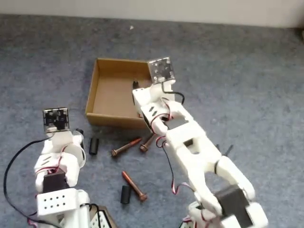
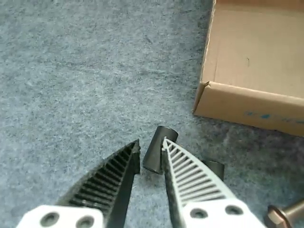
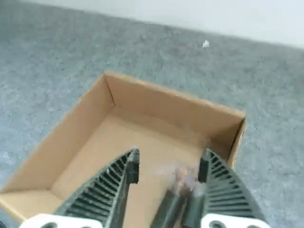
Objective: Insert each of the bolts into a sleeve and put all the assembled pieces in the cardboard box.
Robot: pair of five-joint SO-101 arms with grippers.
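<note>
L gripper (image 2: 151, 146): narrow gap, straddling a black sleeve (image 2: 157, 153). White finger (image 2: 190, 175) touches it, black finger sits just apart. Not clamped yet, we'd say.
Sleeve axis: runs fwd from the tips, roughly in line w/ the fingers, far end tipped toward the cardboard box (image 2: 247, 102). We judge a plain close should catch it.
Nearer arm: L, by far.
Second sleeve (image 2: 214, 167): just beside the first, half behind the white finger.
R gripper (image 3: 170, 161): wide, above the box floor. A blurred dark piece (image 3: 173, 204) lies by one jaw, prob. bolt + sleeve. We can't tell if it touches.
High view adds: layout on the carpet (image 1: 247, 71). A bolt (image 1: 126, 147), a second bolt (image 1: 148, 142) near the box front, a third bolt (image 1: 134, 185) w/ a third sleeve (image 1: 125, 194) beside it.
L wrist adds: finger-to-sleeve contact.
</note>
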